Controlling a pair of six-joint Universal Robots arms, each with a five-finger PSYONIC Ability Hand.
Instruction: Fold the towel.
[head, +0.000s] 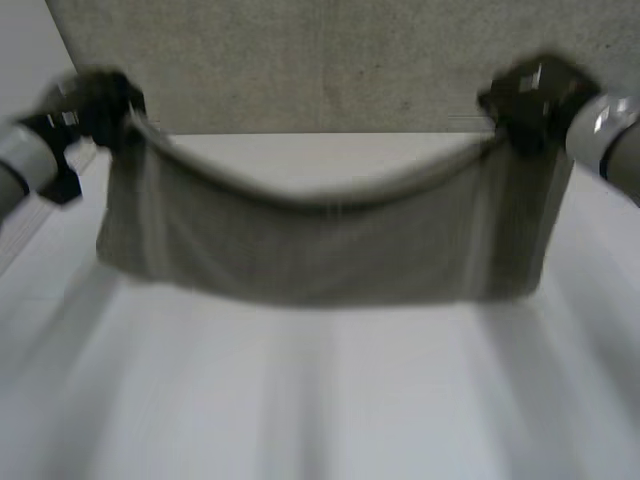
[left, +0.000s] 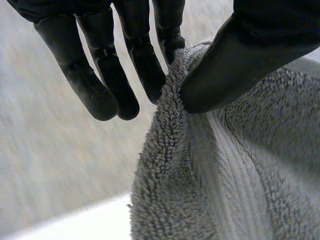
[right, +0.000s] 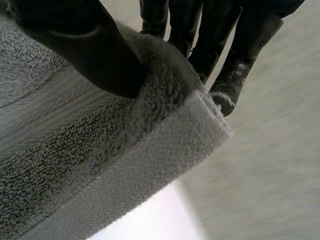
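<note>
A grey terry towel (head: 320, 245) hangs in the air above the white table (head: 320, 400), stretched between both hands and sagging in the middle. My left hand (head: 100, 105) pinches the towel's upper left corner; in the left wrist view the thumb (left: 235, 65) presses the towel (left: 225, 180) against the fingers (left: 145, 65). My right hand (head: 535, 100) pinches the upper right corner; in the right wrist view its thumb (right: 95, 55) clamps the towel (right: 90, 150) against the fingers (right: 230, 65) behind it. The lower edge hangs free above the table.
A grey wall (head: 330, 60) stands behind the table's far edge. The bare white tabletop spreads below and in front of the hanging towel.
</note>
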